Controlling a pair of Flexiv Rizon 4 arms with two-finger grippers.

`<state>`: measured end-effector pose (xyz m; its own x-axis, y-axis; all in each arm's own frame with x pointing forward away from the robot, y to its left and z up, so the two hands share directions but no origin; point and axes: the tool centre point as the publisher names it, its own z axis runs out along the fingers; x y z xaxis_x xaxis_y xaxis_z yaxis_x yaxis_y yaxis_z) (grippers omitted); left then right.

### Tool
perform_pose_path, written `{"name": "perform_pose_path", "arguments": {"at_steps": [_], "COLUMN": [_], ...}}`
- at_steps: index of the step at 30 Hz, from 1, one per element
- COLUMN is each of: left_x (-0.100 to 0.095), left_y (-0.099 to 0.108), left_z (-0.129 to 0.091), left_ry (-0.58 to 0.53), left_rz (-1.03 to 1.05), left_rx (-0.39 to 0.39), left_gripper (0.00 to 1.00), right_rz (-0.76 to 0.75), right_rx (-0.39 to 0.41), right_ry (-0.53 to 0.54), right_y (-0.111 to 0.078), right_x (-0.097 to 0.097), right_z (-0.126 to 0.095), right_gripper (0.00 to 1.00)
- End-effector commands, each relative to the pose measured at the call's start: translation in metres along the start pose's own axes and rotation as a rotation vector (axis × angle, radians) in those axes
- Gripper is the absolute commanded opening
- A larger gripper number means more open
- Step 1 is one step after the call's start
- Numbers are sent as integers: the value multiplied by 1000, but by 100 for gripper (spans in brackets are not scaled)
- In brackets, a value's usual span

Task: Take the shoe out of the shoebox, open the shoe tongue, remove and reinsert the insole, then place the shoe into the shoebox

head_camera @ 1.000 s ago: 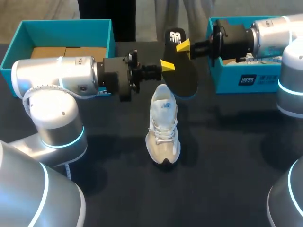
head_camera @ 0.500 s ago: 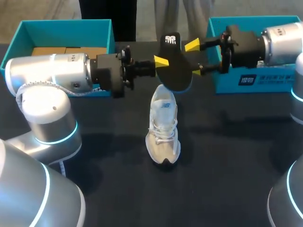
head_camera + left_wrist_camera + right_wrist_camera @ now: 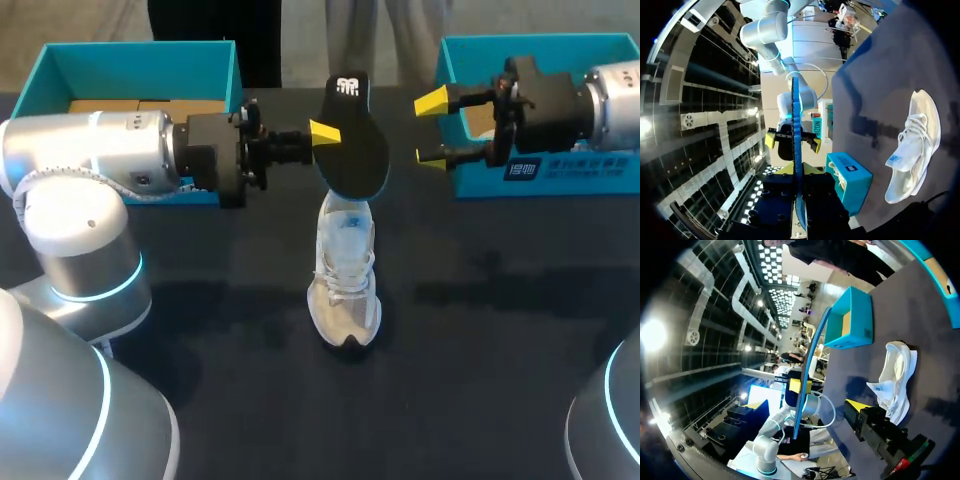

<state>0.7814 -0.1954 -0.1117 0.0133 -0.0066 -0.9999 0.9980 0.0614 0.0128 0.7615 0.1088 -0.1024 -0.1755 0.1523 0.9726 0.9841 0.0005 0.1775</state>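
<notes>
The insole [image 3: 352, 140] is held roughly flat directly above the heel of the white shoe [image 3: 345, 270], which lies on the counter [image 3: 480, 340]. The left gripper [image 3: 322, 135] appears clamped on the insole's edge; its far finger is hidden. The right gripper [image 3: 432, 130] hangs up and to the right of the shoe's heel, fingers spread, clear of the insole.

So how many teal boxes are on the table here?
2: the left box at the table's far left, the right box at its far right.
</notes>
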Motion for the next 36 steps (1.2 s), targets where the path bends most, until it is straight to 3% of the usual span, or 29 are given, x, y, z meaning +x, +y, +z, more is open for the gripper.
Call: {"name": "perform_pose_path", "arguments": {"at_steps": [1,36], "left_x": [0,-4], "left_y": [-4,0], "left_z": [-5,-12], "left_ry": [6,27], "left_rz": [10,21], "left_rx": [2,33], "left_gripper": [0,0], "right_rz": [0,4], "right_rx": [-20,-27], "right_ry": [3,19], "right_y": [-10,-14], "right_x": [-1,-1], "right_z": [-1,-1], "right_gripper": [100,100]}}
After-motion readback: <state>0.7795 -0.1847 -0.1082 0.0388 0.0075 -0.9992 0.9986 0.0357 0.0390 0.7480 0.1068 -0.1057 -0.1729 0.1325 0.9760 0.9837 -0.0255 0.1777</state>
